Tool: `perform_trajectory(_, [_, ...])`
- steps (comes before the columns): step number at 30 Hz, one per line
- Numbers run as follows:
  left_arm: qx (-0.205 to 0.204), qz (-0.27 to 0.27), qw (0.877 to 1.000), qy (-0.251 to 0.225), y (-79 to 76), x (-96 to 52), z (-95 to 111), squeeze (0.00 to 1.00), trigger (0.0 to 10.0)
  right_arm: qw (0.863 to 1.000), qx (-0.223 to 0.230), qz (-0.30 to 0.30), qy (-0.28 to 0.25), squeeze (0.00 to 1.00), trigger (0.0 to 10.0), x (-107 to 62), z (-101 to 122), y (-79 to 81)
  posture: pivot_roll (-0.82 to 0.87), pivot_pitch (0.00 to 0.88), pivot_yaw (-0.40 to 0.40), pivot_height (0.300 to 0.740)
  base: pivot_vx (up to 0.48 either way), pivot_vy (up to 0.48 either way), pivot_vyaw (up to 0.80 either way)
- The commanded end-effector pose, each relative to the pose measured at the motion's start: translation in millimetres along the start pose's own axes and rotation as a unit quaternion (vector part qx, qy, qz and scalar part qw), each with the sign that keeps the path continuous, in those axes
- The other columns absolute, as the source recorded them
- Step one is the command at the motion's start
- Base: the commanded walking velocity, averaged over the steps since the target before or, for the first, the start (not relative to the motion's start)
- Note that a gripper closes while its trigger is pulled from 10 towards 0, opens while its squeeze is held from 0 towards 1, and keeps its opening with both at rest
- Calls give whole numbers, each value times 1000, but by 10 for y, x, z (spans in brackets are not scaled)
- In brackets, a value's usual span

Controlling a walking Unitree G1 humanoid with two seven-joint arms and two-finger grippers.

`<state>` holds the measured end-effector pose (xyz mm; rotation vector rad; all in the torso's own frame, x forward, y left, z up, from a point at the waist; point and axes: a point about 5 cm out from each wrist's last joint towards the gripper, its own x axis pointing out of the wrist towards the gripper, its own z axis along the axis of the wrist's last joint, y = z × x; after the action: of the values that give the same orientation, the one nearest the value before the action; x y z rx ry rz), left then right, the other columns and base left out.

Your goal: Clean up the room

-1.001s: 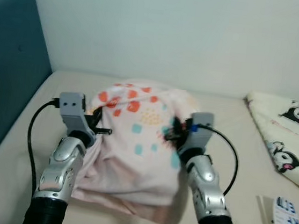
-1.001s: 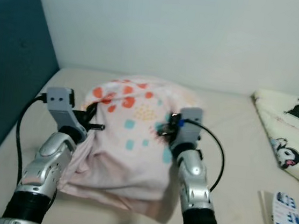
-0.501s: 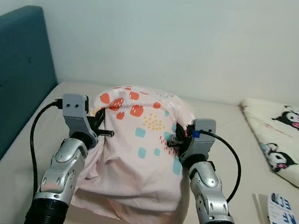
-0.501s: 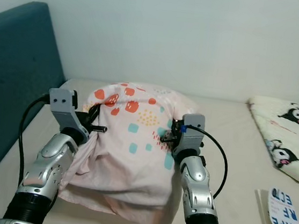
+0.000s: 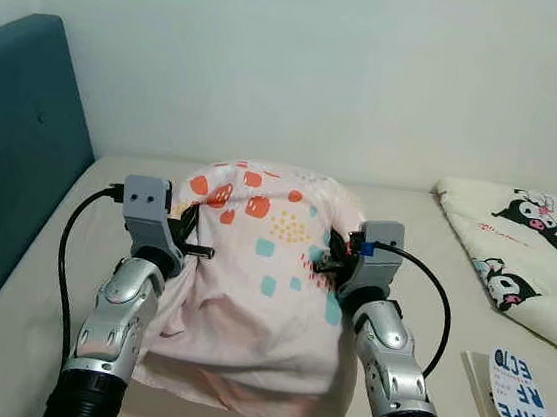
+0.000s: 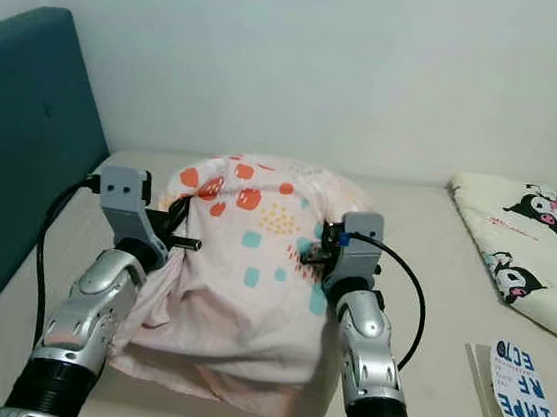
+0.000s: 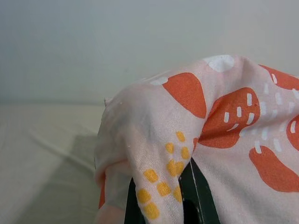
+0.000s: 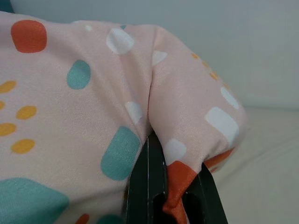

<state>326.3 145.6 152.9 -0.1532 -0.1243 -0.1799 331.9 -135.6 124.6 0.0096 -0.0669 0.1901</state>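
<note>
Left eye view: both arms hold up a pink pillow (image 5: 259,287) with orange, teal and yellow spots above the beige bed (image 5: 39,282), near the teal headboard (image 5: 6,167). The left pincer (image 5: 186,243) is clamped on the pillow's left edge, and the right pincer (image 5: 331,263) is clamped on its right edge.

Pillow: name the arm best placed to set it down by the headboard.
Left. The left pincer grips the pillow on the side nearest the headboard; the right pincer grips the far side.
</note>
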Motion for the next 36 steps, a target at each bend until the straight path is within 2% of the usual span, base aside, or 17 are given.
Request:
perform_trajectory(1, [14, -17, 1000, -14, -46, 17, 74, 0, 10000, 1000, 3, 4, -19, 0, 10000, 14, 84, 28, 17, 0, -37, 721, 0, 0, 0])
perform_trajectory(7, [19, -19, 1000, -8, -53, 22, 60, 0, 10000, 1000, 4, 3, -19, 0, 10000, 17, 87, 27, 18, 0, -38, 721, 0, 124, 0])
perform_trajectory(36, [34, -29, 999, -12, -28, 34, 109, 0, 10000, 1000, 13, 3, -20, 0, 10000, 34, 69, 73, 43, 0, -28, 721, 0, 373, 0])
